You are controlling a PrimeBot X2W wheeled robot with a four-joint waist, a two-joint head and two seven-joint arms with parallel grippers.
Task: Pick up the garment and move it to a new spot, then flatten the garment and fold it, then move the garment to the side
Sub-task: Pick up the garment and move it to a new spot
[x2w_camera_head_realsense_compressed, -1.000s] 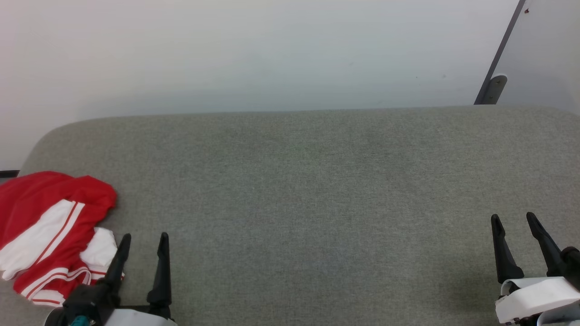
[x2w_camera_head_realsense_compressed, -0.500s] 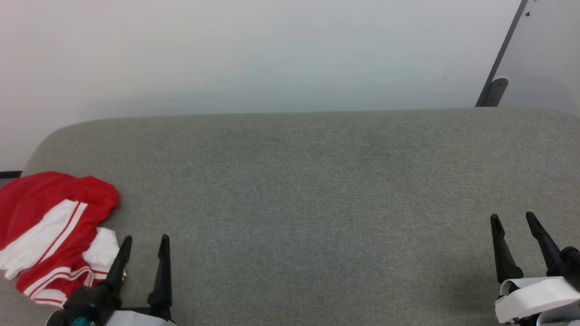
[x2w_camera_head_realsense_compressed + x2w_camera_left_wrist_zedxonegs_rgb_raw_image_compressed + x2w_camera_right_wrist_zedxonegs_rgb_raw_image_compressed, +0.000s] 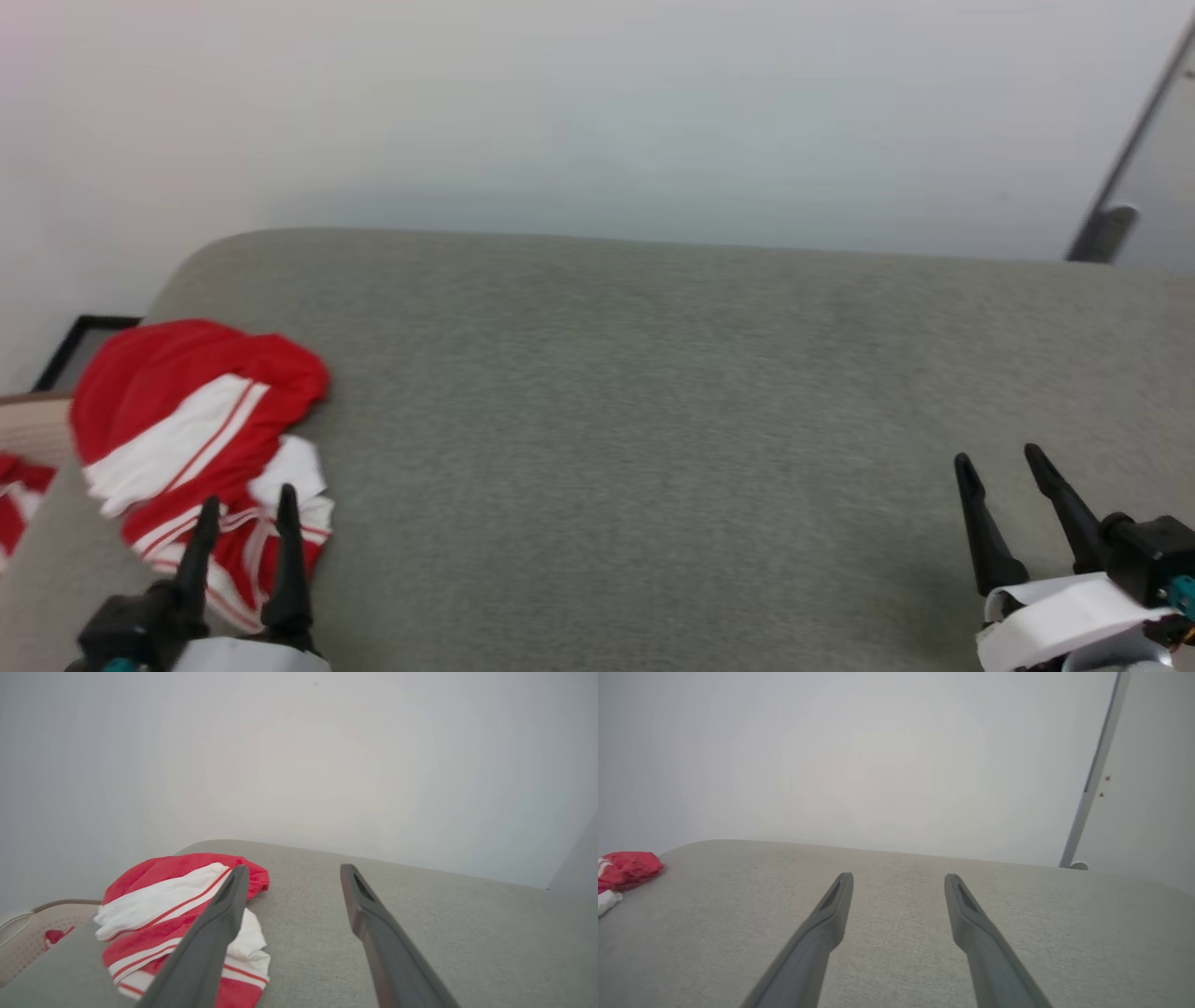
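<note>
The garment [image 3: 191, 420] lies crumpled on the table [image 3: 653, 420]; soft, light, best pinched at a raised fold; left end effector [image 3: 247, 497] and right end effector [image 3: 998, 455] gape empty.

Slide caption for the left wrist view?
Open left gripper poised at the crumpled red-and-white shirt near the grey fabric surface's rounded corner.

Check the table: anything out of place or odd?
Nothing damaged or spilled. The shirt lies crumpled in a heap at the left end of the grey table, close to its edge. A beige basket beside that edge holds more red cloth. Left gripper and right gripper are open and empty.
</note>
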